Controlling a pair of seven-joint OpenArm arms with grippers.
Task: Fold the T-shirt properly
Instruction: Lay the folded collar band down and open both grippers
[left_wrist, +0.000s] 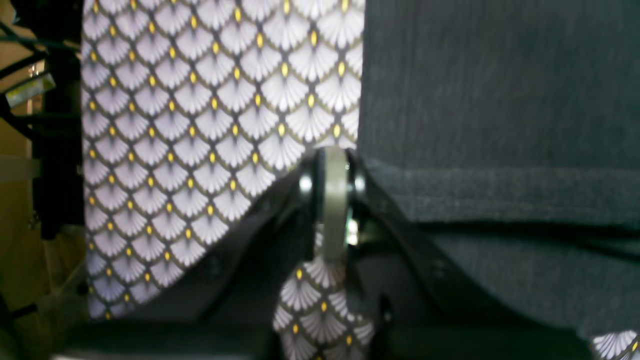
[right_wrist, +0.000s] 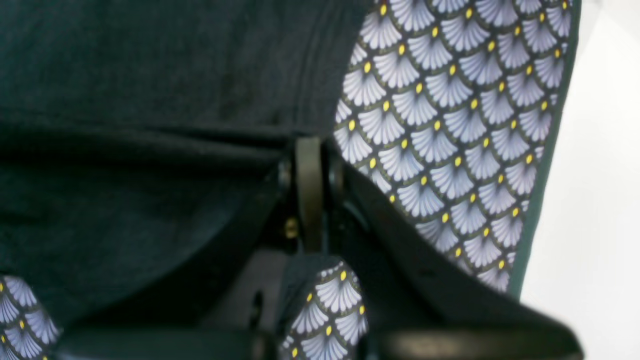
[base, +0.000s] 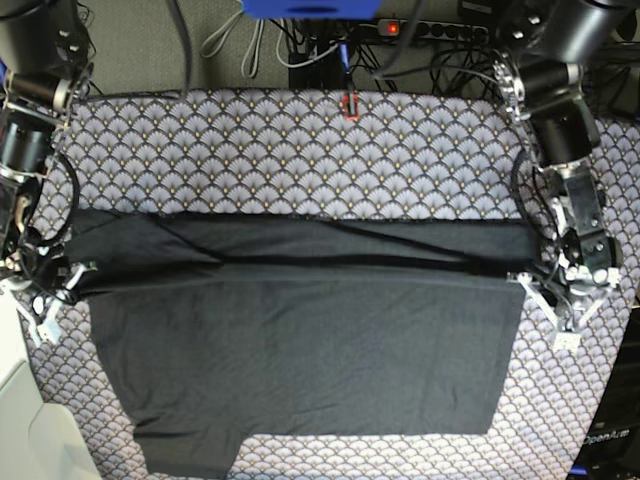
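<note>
Spread dark T-shirt (base: 300, 340) across patterned desk (base: 300, 150), folded edge running 9 to 3 o'clock. Left tool (base: 560, 300) and right tool (base: 55, 295) pinched shut on its corners. Probably best carried level, taut, together.

1. Both arms were built of black cylindrical segments with silver-grey joint rings.
2. The left arm (base: 565, 140) carried a ribbed metal collar near its top, and black cables looped along its lower links.
3. The right arm (base: 25, 140) had similar black cabling beside its wrist.
4. Each gripper's fingers (left_wrist: 334, 200) were flat, pale grey-green pads on black brackets with small shiny screws.
5. White plastic pieces showed at both wrists.
</note>
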